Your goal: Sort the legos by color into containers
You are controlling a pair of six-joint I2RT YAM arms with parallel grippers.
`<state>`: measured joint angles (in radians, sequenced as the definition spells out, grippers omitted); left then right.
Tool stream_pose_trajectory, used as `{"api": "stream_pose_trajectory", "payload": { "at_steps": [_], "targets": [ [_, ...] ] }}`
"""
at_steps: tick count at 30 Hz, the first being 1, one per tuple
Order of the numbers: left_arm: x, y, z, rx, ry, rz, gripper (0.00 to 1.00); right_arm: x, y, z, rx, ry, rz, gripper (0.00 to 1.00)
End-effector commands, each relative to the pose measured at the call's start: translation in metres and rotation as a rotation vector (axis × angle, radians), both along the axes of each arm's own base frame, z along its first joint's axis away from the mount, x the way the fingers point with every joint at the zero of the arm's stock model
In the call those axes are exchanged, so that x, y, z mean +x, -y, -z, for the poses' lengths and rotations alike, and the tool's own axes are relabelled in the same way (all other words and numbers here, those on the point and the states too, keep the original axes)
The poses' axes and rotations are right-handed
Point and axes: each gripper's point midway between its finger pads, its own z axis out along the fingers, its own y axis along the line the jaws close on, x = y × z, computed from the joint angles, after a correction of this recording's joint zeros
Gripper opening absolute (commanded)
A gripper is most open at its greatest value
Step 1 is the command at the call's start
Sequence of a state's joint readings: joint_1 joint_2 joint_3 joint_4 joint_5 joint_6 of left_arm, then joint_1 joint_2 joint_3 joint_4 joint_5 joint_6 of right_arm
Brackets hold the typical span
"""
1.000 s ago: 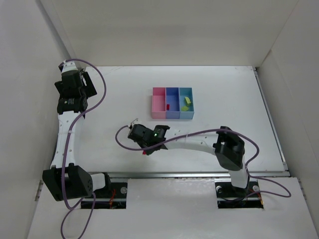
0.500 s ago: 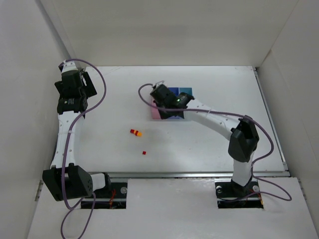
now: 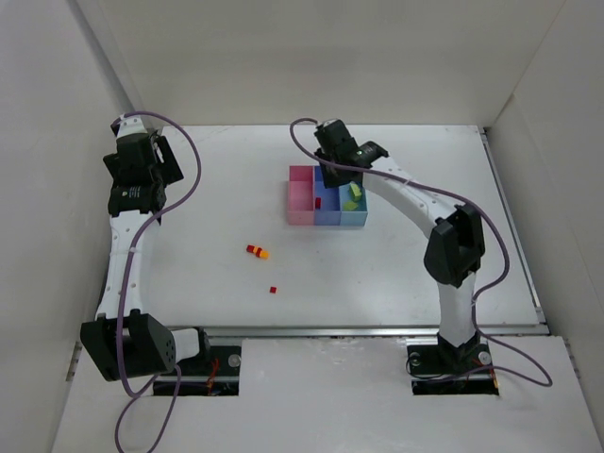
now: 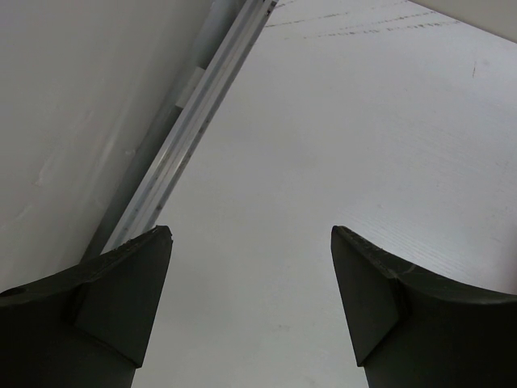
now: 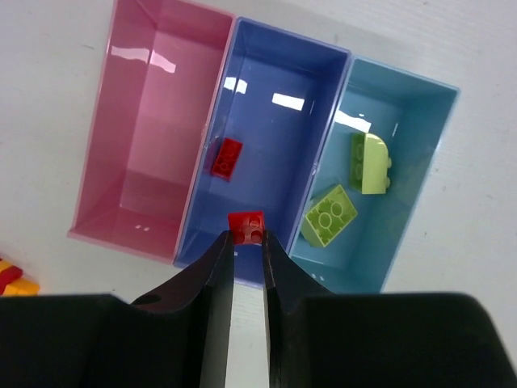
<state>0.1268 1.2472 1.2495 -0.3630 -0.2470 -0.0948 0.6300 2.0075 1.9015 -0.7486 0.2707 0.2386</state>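
Now the right gripper (image 5: 246, 242) hung over the blue bin (image 5: 279, 162), jaws clamped on a red brick (image 5: 246, 225). Best release: centre above that bin's floor, near the loose brick (image 5: 227, 157) inside, then open. Well away from the bin, the left gripper (image 4: 250, 242) had its jaws apart.

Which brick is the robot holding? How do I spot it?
Find the coloured tray on the table. By its blue middle bin, the right end effector pinches a red brick. The other red brick lies in the bin; this one sits between dark fingers.
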Motion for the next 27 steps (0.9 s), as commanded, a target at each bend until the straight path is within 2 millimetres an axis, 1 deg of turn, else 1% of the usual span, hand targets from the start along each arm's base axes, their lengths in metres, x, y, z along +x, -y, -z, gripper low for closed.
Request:
{"api": "stream_pose_trajectory", "payload": {
  "at_steps": [1,2,4,5,6,7,8,9,10,12,15,17,18,20,22,23,24,25,26,27],
  "targets": [
    [0.0,-0.005,-0.008,0.012,0.032,-0.018,0.78,0.004,-0.015,0.006,0.004,-0.012,-0.051,0.0],
    [0.0,-0.005,-0.008,0.012,0.032,-0.018,0.78,0.005,-0.014,0.006,-0.002,-0.008,-0.045,0.0],
    [0.0,-0.005,-0.008,0.012,0.032,-0.018,0.78,0.006,-0.013,0.017,-0.022,-0.022,-0.038,0.0],
    [0.001,-0.007,-0.012,0.017,0.041,-0.026,0.78,0.008,-0.014,0.013,-0.016,-0.013,-0.038,0.02],
    [0.001,-0.007,-0.012,0.017,0.041,-0.027,0.78,0.008,-0.014,0.018,-0.021,-0.021,-0.038,0.08],
    [0.001,-0.007,-0.012,0.017,0.041,-0.027,0.78,0.01,-0.015,0.014,-0.015,-0.012,-0.038,0.15],
    [0.001,-0.007,-0.012,0.017,0.041,-0.027,0.78,0.01,-0.016,0.02,-0.022,-0.022,-0.038,0.22],
    [0.001,-0.007,-0.012,0.017,0.041,-0.027,0.78,0.008,-0.014,0.021,-0.029,-0.032,-0.038,0.3],
    [0.001,-0.007,-0.012,0.017,0.041,-0.027,0.78,0.01,-0.017,0.022,-0.028,-0.032,-0.05,0.41],
    [0.002,-0.007,-0.009,0.016,0.032,-0.026,0.78,0.01,-0.017,0.022,-0.028,-0.032,-0.051,0.48],
    [0.002,-0.007,-0.009,0.016,0.032,-0.026,0.78,0.01,-0.015,0.022,-0.034,-0.028,-0.045,0.54],
    [0.002,-0.007,-0.009,0.016,0.032,-0.026,0.78,0.009,-0.014,0.023,-0.039,-0.035,-0.045,0.55],
    [0.002,-0.007,-0.009,0.016,0.032,-0.026,0.78,0.01,-0.015,0.015,-0.028,-0.021,-0.044,0.55],
    [0.002,-0.007,-0.009,0.016,0.032,-0.026,0.78,0.01,-0.015,0.015,-0.034,-0.019,-0.051,0.55],
    [0.002,-0.007,-0.009,0.016,0.032,-0.026,0.78,0.007,-0.013,0.001,-0.023,-0.003,-0.051,0.55],
    [0.002,-0.007,-0.009,0.016,0.032,-0.026,0.78,0.001,-0.019,-0.006,-0.024,0.011,-0.079,0.55],
    [0.002,-0.007,-0.009,0.016,0.032,-0.026,0.78,-0.004,-0.022,-0.009,-0.03,0.02,-0.085,0.55],
    [0.001,-0.007,-0.012,0.017,0.041,-0.027,0.78,-0.013,-0.028,-0.023,-0.022,0.043,-0.112,0.57],
    [0.0,-0.008,-0.012,0.021,0.04,-0.035,0.78,-0.023,-0.035,-0.028,-0.026,0.05,-0.144,0.57],
    [0.0,-0.008,-0.012,0.021,0.04,-0.035,0.78,-0.044,-0.051,-0.024,-0.037,0.045,-0.203,0.61]
  ]
}}
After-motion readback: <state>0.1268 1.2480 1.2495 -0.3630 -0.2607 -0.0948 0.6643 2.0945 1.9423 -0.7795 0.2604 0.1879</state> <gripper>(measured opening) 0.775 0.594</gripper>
